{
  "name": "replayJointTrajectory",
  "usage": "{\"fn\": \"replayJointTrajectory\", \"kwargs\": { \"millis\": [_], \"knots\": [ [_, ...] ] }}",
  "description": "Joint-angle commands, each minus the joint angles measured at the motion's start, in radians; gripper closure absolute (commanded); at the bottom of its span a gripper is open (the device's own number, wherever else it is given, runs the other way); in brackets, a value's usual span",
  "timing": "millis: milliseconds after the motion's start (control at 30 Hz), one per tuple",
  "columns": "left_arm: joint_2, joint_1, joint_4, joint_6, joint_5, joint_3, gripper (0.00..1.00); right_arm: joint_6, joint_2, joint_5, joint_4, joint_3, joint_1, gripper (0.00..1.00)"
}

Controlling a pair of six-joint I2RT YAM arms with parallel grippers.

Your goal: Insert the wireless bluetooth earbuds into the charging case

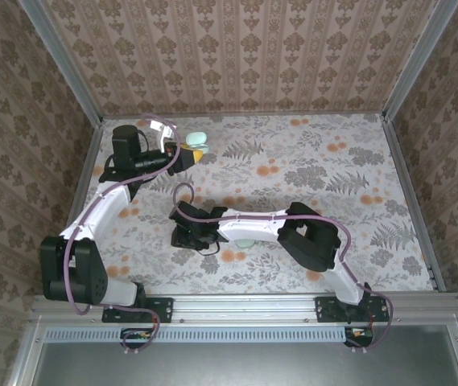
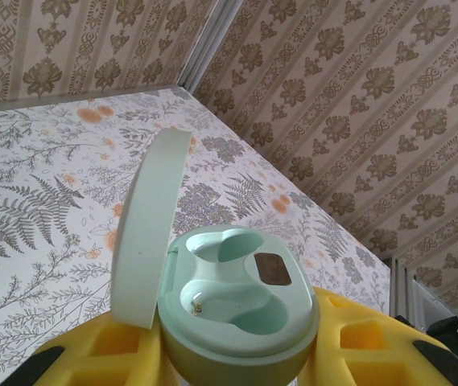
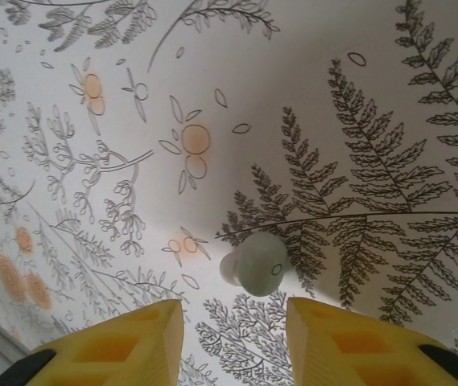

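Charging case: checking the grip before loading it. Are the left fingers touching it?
Touching: the left wrist view shows the charging case seated between the yellow fingers, pressed against both.

place: robot test cell, lab-style | frame: aluminium posts (image 1: 62, 60) and a slotted rail (image 1: 245, 310) box in the space | walls: panels (image 1: 237, 48) in damask-pattern paper | surface: table (image 1: 333, 181) under fern-and-flower print | fixtures: left arm (image 1: 104, 213) and right arm (image 1: 253, 227) bolted to the rail — purple cable (image 1: 72, 269) looped along
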Motion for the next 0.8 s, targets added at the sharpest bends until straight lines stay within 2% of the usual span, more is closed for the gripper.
{"fn": "replayJointTrajectory", "kwargs": {
  "millis": [0, 600, 767],
  "knots": [
    [-0.009, 0.008, -0.003, 0.016, 0.007, 0.029, 0.83, 0.002, 0.017, 0.031, -0.066, 0.030, -0.001, 0.60],
    [-0.020, 0.008, -0.009, 0.021, 0.011, 0.026, 0.83, -0.033, 0.098, 0.041, -0.126, 0.125, -0.004, 0.61],
    [-0.025, 0.008, -0.011, 0.025, 0.011, 0.025, 0.83, -0.038, 0.110, 0.045, -0.138, 0.128, -0.005, 0.64]
  ]
}}
